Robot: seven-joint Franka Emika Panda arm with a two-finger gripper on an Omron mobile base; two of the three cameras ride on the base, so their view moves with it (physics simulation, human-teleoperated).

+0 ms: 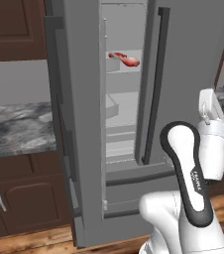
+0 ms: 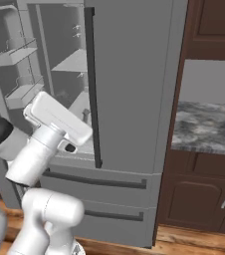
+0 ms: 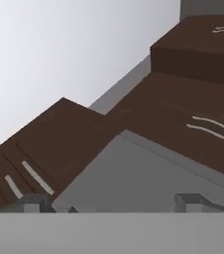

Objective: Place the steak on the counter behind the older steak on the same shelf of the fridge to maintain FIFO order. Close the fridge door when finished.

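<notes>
The fridge (image 1: 193, 74) stands with its left door (image 1: 79, 124) swung open and its right door shut. Through the gap, two raw slabs lie together on an upper shelf (image 1: 129, 70). The deeper red steak (image 1: 117, 55) is at the left and farther in. The pinker older steak (image 1: 133, 62) lies toward the front right, touching it. No meat shows on the marbled counter (image 1: 15, 124). My gripper (image 3: 115, 203) is open and empty, pointing up at dark cabinets above the fridge. My hand (image 2: 57, 119) hangs in front of the open compartment, well below the shelf.
The open door's bins (image 2: 15, 55) stand at the left of the right base view. A second stretch of counter (image 2: 209, 124) lies to the right of the fridge over brown cabinets (image 2: 204, 194). Two lower drawers (image 2: 104, 182) sit closed beneath the doors.
</notes>
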